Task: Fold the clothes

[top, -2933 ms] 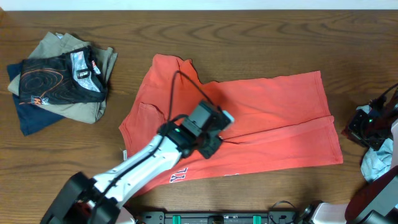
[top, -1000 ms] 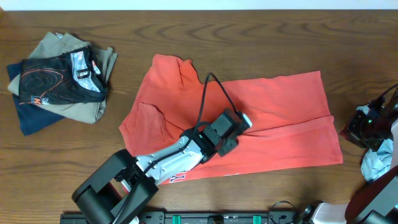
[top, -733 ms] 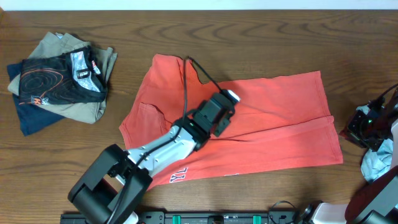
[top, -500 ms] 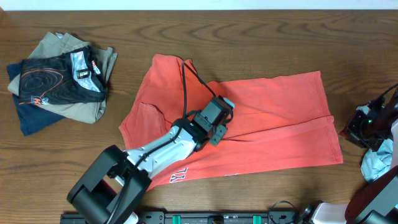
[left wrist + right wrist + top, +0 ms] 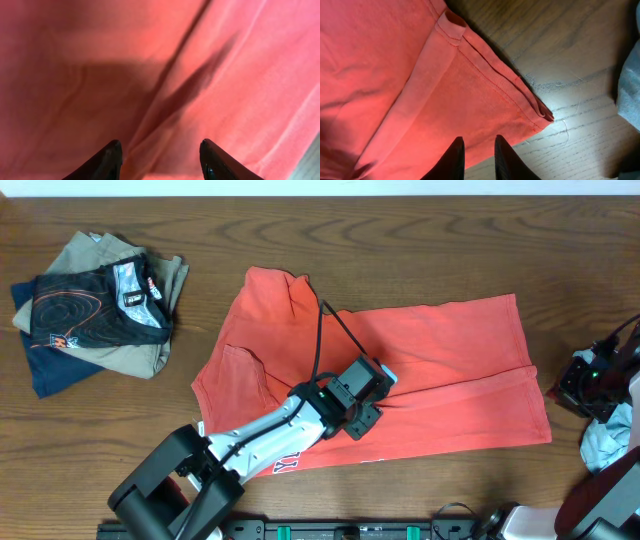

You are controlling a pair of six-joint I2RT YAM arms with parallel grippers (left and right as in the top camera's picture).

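Note:
The coral-red T-shirt lies spread across the middle of the table, with white lettering near its front edge. My left gripper hovers low over the shirt's middle. In the left wrist view its fingers are open and empty over a long crease in the cloth. My right gripper rests at the table's right edge. In the right wrist view its fingers are close together with nothing held, just above the shirt's hem corner. A light-blue garment lies beside the right arm.
A pile of folded clothes, khaki, navy and a black printed one, sits at the back left. Bare wood table shows past the shirt's hem. The light-blue cloth also shows in the right wrist view at the right edge.
My left gripper moved a little to the right and lower over the crease. The shirt and the right arm have not visibly moved.

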